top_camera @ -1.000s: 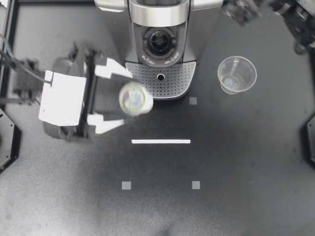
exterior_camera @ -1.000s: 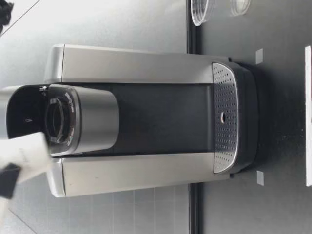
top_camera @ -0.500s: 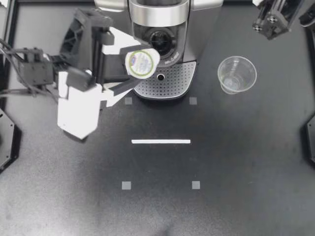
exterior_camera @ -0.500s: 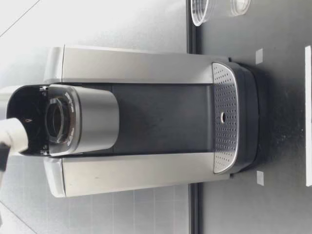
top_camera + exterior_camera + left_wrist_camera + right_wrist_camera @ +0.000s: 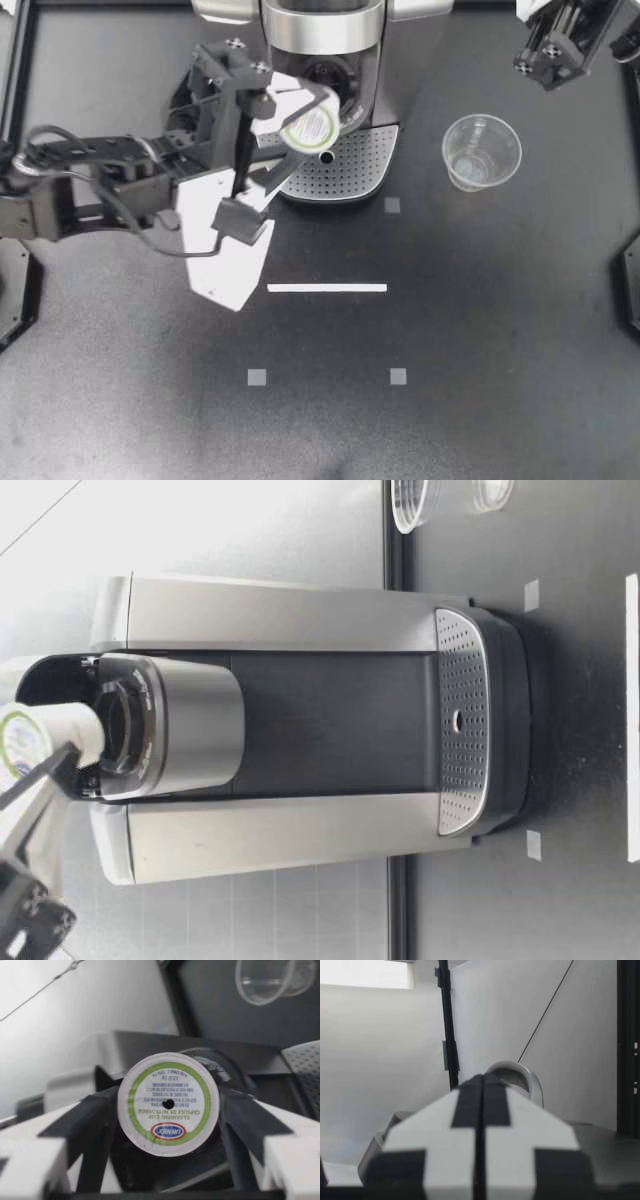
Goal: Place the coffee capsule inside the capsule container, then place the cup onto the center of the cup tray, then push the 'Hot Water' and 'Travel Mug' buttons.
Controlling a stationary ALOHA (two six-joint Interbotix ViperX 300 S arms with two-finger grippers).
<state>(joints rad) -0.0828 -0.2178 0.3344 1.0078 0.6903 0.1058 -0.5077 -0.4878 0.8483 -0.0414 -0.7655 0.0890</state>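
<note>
Top view: left gripper [image 5: 303,132] is pinching the coffee capsule [image 5: 309,127] at upper centre of the frame, holding it tilted just at the open capsule container [image 5: 340,82] of the coffee machine [image 5: 320,30]. Left wrist view is showing its round white lid with a green ring, print and a small dark centre hole. Clear cup [image 5: 481,150] is standing upper right. Right gripper [image 5: 548,55], top right corner, is pressed together.

From above, the coffee capsule [image 5: 309,127] hides much of the capsule container [image 5: 340,80]; the low view cuts off most of the cup [image 5: 415,505]; my right arm [image 5: 570,35] runs off the top view
</note>
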